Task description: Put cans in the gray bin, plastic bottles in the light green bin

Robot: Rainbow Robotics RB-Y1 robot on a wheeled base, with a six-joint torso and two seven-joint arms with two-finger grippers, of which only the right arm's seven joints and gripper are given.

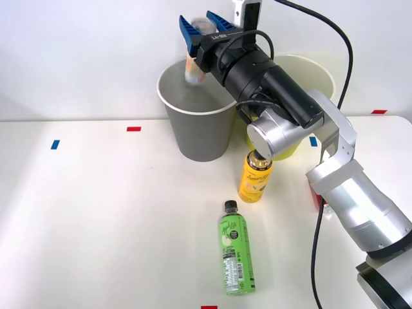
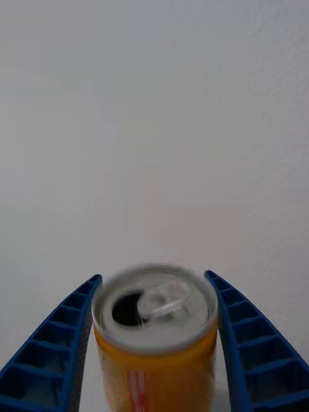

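My right gripper [image 1: 205, 27] hovers over the gray bin [image 1: 199, 132] at the table's back, its blue fingers [image 2: 61, 347] spread open. An orange and white can [image 1: 195, 67], blurred, hangs just below the fingertips over the bin's mouth; in the right wrist view the can [image 2: 154, 335] sits loosely between the fingers with its silver top showing. The light green bin [image 1: 317, 76] stands right of the gray one, mostly behind my arm. A yellow-orange labelled bottle [image 1: 255, 177] stands upright in front of the bins. A green labelled bottle [image 1: 235, 250] lies nearer the front. A sliver of the red can [image 1: 317, 195] peeks from behind my forearm.
Small red tape marks [image 1: 133, 129] and blue tape marks [image 1: 55, 144] dot the white table [image 1: 96, 219]. My arm [image 1: 347, 187] crosses the right side above the light green bin. A black cable [image 1: 335, 38] loops up from the wrist. A plain white wall lies behind.
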